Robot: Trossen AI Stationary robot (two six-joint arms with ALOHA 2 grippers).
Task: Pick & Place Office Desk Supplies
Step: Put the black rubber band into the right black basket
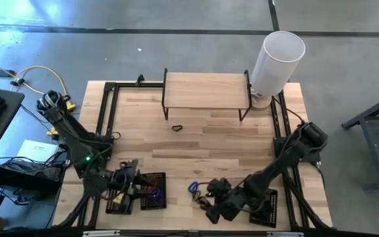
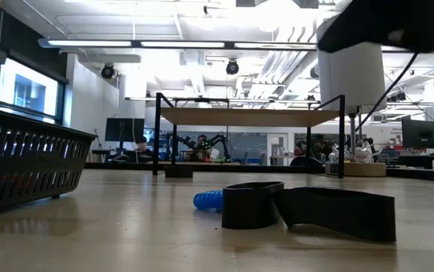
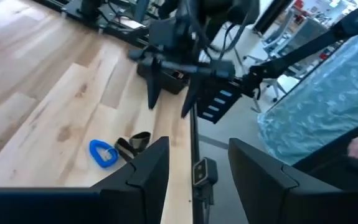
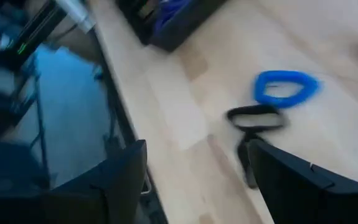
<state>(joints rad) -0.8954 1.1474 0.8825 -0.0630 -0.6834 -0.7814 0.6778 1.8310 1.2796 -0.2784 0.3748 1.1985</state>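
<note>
blue loop (image 1: 193,188) coiled, by black clip (image 3: 134,144) | R claw (image 4: 194,180) wide, empty | L claw (image 3: 198,168) apart, prob. empty

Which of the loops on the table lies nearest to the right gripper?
The blue loop, beside the right gripper near the table's front edge. The small black loop lies alone, far off, in front of the wooden shelf.

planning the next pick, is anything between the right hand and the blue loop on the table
Yes. The right hand, open, hangs beside the blue loop; only a black band, itself loose on the bare wood, lies between them.
</note>
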